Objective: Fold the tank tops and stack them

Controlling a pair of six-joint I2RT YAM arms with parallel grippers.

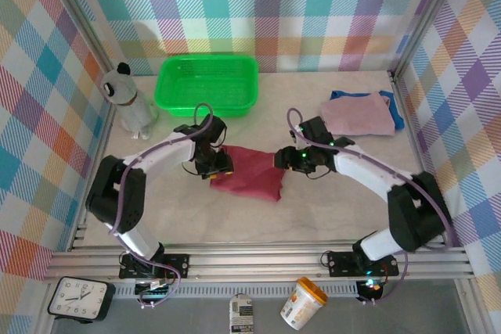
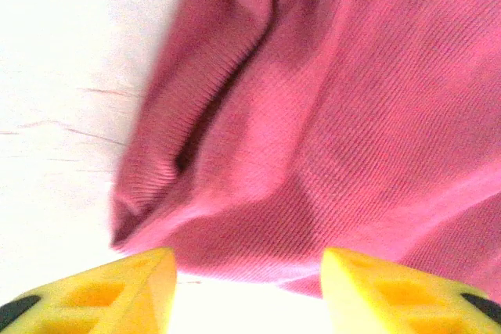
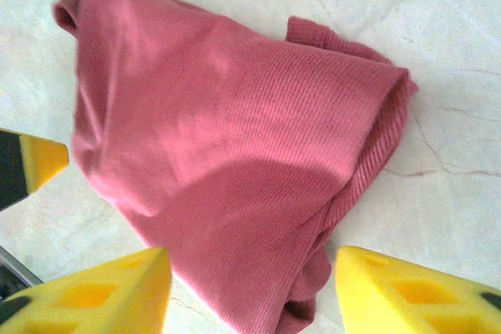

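Observation:
The dark red tank top (image 1: 249, 174) lies folded in a compact bundle at the table's middle. My left gripper (image 1: 215, 168) hovers at its left edge; in the left wrist view the yellow fingers (image 2: 117, 291) stand apart over bare table, with the red cloth (image 2: 329, 115) just beyond them. My right gripper (image 1: 283, 159) is at the bundle's right end, open, and the cloth (image 3: 235, 131) lies loose between its spread fingers (image 3: 407, 291). At the back right, the mauve-pink tank top (image 1: 358, 115) rests folded on the blue tank top (image 1: 398, 120).
A green plastic basket (image 1: 207, 84) stands at the back centre-left. A grey-white plush toy stands left of it near the wall. Plaid walls close in the table on three sides. A metal rail (image 1: 258, 260) runs along the front edge.

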